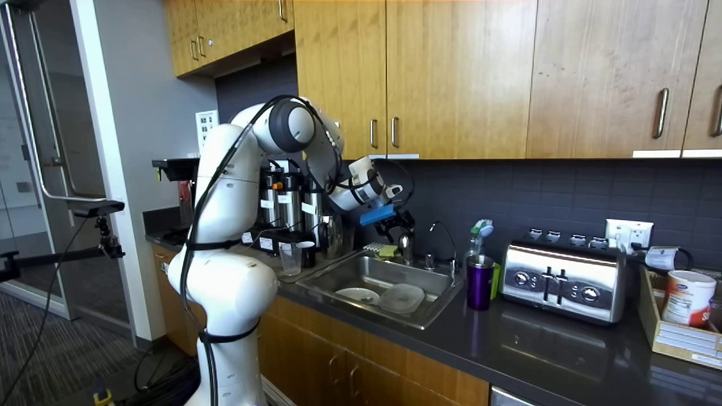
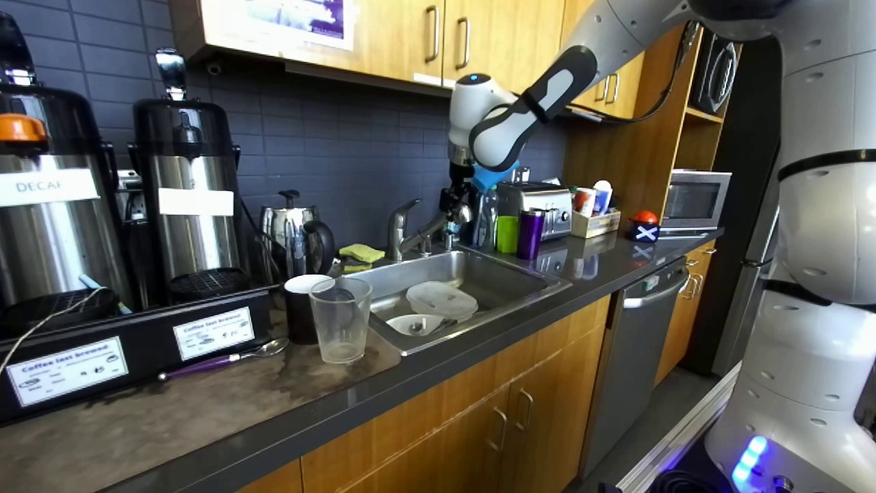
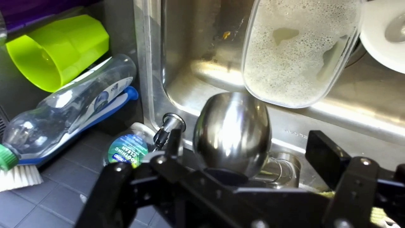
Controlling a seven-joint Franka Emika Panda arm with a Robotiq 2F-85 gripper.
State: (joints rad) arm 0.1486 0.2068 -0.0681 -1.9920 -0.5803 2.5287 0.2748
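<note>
Holding nothing, the gripper (image 3: 249, 147) is hanging over the back rim of the sink (image 3: 196, 41), its 2 fingers standing wide apart with the metal tap (image 3: 232, 126) showing between them. That spread is giving the tap some room, and the tap is rising from the sink's back rim; in an exterior view its spout (image 2: 428, 231) is pointing roughly along that rim. Whether either finger is touching the metal is hard to settle, since the wrist view is looking steeply down. In the sink, a plastic tub (image 3: 286, 103) is sitting beside a white dish (image 3: 373, 38); foamy water (image 3: 275, 76) is standing in the tub, so it is probably soaking. By the sink's back corner, a soap bottle (image 3: 128, 148) is standing, likely handy for washing. Along that end of the sink, a clear bottle (image 3: 63, 107), a brush (image 3: 23, 179) and a green cup (image 3: 74, 47) are standing close together, seemingly grouped for easy reach. At the sink's opposite back corner, a sponge (image 2: 363, 253) is lying, presumably parked there to dry.
</note>
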